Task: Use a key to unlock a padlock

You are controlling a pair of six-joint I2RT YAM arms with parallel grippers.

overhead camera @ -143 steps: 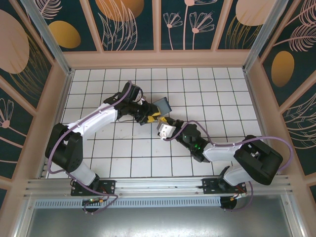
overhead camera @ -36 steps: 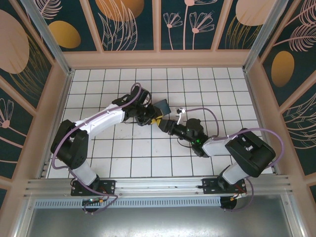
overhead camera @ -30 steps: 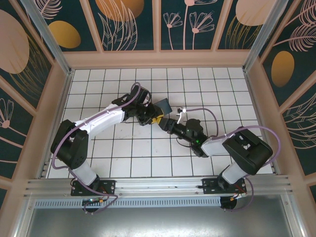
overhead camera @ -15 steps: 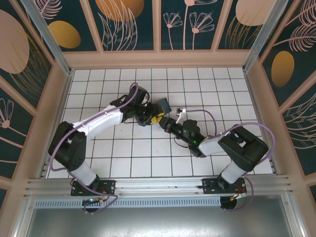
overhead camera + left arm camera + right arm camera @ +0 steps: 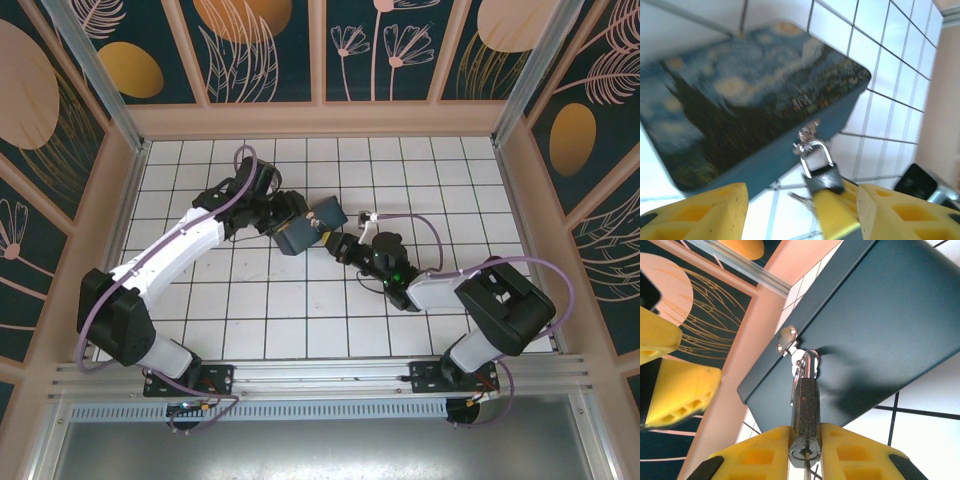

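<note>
Right wrist: my right pincer [image 5: 805, 432] is gripping the padlock [image 5: 805, 405] hanging from the box [image 5: 880, 325]; the key [image 5: 803, 465] at 6 o'clock is getting cut off. My left pincer [image 5: 801, 192], wide now, is backing away since earlier.

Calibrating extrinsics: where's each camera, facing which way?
Top external: above, behind the bases, looking down on tiled table; both arms show.
Left wrist: on left arm, looks past open left gripper at painted box lid.
Right wrist: on right arm, looks along right gripper, clamped on padlock, at box's side.
Both wrists share padlock, box.
</note>
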